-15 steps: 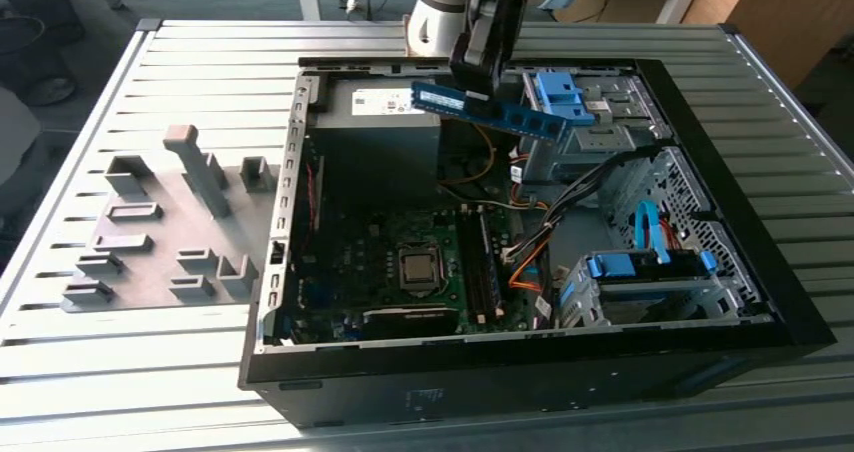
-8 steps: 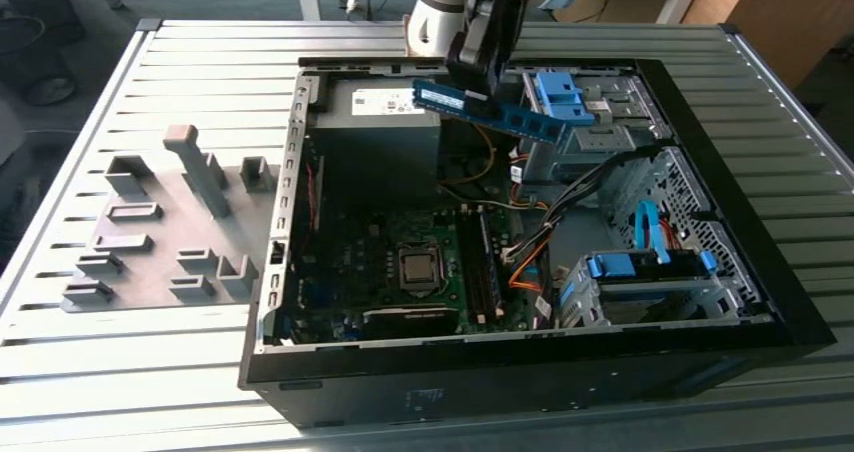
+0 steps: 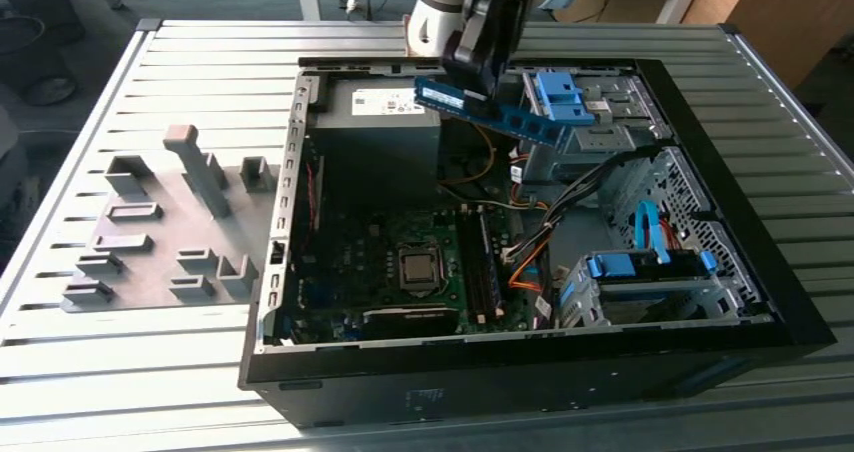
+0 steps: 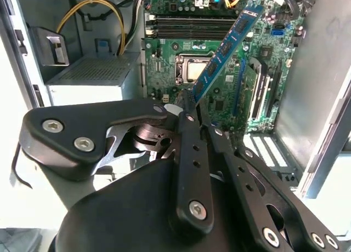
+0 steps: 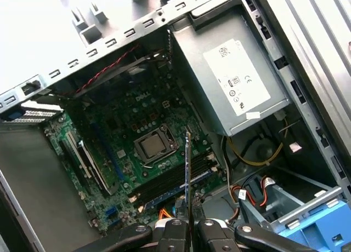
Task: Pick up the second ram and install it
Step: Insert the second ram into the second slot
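The second ram [image 3: 505, 113] is a long blue circuit-board stick hanging tilted in the air above the open computer case [image 3: 287, 222]. My gripper [image 3: 467, 80] is shut on it near its middle. In the second wrist view the ram [image 4: 225, 49] slants out from the gripper [image 4: 189, 103] over the green motherboard [image 4: 164, 60]. In the first wrist view the ram [image 5: 187, 170] appears edge-on between the fingertips of the gripper [image 5: 187, 223], above the memory slots [image 5: 170, 186]. It touches nothing else.
Grey holder blocks [image 3: 160, 232] stand on the slatted table at the exterior view's left. Inside the case are the power supply [image 3: 380, 107], processor socket [image 3: 420, 267], orange and yellow cables [image 3: 523, 272], and drive bays with blue latches [image 3: 567, 97].
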You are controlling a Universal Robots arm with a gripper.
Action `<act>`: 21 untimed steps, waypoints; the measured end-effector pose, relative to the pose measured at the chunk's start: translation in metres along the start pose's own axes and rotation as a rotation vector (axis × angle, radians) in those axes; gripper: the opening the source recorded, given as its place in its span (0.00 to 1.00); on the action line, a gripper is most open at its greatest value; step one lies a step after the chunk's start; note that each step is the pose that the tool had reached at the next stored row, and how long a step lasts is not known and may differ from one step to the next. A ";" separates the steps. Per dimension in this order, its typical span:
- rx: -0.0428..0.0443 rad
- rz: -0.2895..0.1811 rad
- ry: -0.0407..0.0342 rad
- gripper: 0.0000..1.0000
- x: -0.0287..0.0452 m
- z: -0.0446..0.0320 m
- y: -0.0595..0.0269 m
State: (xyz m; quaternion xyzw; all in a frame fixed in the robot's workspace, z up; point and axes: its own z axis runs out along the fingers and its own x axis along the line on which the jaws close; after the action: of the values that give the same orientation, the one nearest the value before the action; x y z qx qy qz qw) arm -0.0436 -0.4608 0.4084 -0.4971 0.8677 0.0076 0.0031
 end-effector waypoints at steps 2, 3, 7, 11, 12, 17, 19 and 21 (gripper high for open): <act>0.0002 0.013 -0.0001 0.14 0.0000 0.0000 0.0000; 0.0002 0.019 -0.0002 0.14 0.0000 0.0000 0.0000; 0.0006 0.042 -0.0005 0.14 0.0000 0.0001 0.0000; 0.0008 0.065 -0.0007 0.14 0.0000 0.0001 0.0000; 0.0009 0.071 -0.0007 0.14 0.0000 0.0001 0.0000; 0.0013 0.097 -0.0010 0.14 0.0000 0.0002 0.0000; 0.0014 0.108 -0.0012 0.14 0.0000 0.0002 0.0000; 0.0015 0.118 -0.0012 0.14 0.0000 0.0002 0.0000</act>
State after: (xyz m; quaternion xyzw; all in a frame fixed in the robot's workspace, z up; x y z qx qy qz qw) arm -0.0436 -0.4608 0.4082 -0.4451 0.8954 0.0074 0.0036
